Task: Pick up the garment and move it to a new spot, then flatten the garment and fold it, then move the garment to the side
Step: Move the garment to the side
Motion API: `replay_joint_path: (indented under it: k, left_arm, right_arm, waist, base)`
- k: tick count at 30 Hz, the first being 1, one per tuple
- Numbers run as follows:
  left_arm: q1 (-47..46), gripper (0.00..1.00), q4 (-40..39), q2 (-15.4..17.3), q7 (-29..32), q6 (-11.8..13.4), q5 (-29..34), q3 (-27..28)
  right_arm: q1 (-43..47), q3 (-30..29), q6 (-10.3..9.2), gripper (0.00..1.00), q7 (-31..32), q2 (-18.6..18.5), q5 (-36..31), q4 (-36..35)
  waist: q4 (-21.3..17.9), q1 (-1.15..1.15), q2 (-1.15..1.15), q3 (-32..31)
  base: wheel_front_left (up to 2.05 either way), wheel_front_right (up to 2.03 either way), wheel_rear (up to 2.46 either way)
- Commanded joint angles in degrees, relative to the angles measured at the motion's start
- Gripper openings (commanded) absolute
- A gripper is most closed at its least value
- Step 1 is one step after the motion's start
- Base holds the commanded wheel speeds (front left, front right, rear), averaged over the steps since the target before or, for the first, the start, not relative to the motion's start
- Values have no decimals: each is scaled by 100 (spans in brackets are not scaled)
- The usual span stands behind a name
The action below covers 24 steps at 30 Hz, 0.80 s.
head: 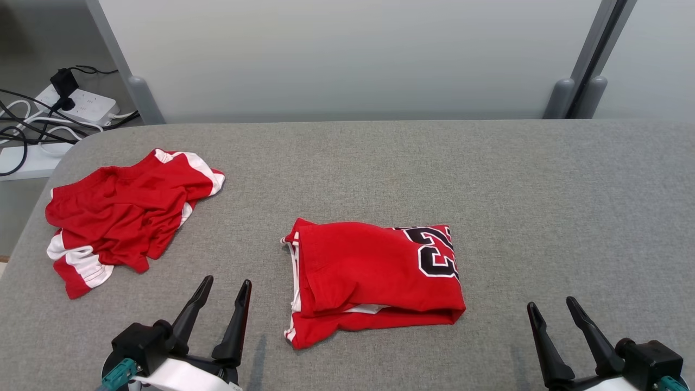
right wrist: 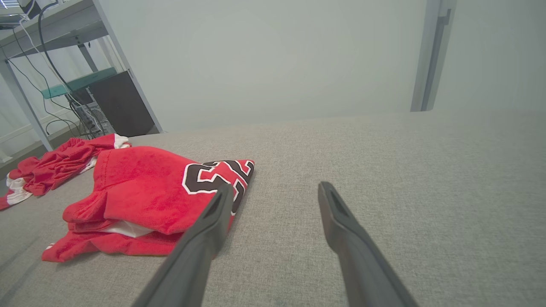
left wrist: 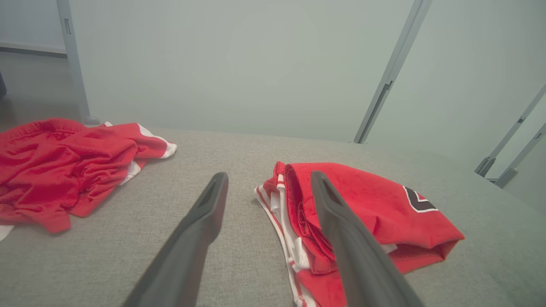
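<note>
A folded red jersey (head: 374, 277) is lying near the middle of the grey surface (head: 488, 179). Its black number, outlined in white, is showing on the right part of its top layer. White trim is peeking out along its left edge and from between the layers at its near edge.

The left claw (head: 227, 282) is hanging just to the left of the jersey's near left corner, above the fabric-covered surface. Its two dark fingers are standing apart, released and gripping nothing. In the left wrist view, one finger is crossing in front of the jersey's trimmed edge, though whether it is touching the cloth cannot be told.

The right claw (head: 551, 303) is hovering to the right of the jersey's near right corner, clear of the cloth. Its fingers are likewise spread, and it is holding nothing.

A crumpled red and white garment (head: 122, 217) is lying well to the left of the jersey and a little farther back, close to the surface's rounded corner. Beyond that corner, farther left and behind the jersey, a white power strip (head: 81, 103) is sitting with dark cables (head: 21, 136) trailing from it.
</note>
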Motion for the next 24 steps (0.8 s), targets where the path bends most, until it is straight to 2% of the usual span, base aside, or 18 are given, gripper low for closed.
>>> replay_joint_path:
  k: [1, 11, 16, 24]
  left_arm:
    - [-131, 100, -135, 60, -51, -41, -10, 204]
    - [-203, 100, -163, 57, -51, -41, 30, 103]
    - [-305, 100, -200, 87, -51, -41, 38, 15]
    - [-581, 100, -217, 119, -51, -41, 22, -165]
  right_arm:
    - [-6, 102, 9, 100, -82, -94, 28, -155]
    - [-429, 598, 9, 100, 61, -236, 779, 150]
    - [-912, 801, 9, 100, 257, -330, 1409, 352]
    - [-1842, 1081, 9, 100, 973, -618, 2847, 838]
  waist:
    - [17, 0, 0, -3]
    - [204, 0, 0, 133]
    - [315, 0, 0, 299]
    - [572, 0, 0, 740]
  base:
    - [0, 0, 0]
    - [0, 0, 0]
    - [0, 0, 0]
    - [0, 0, 0]
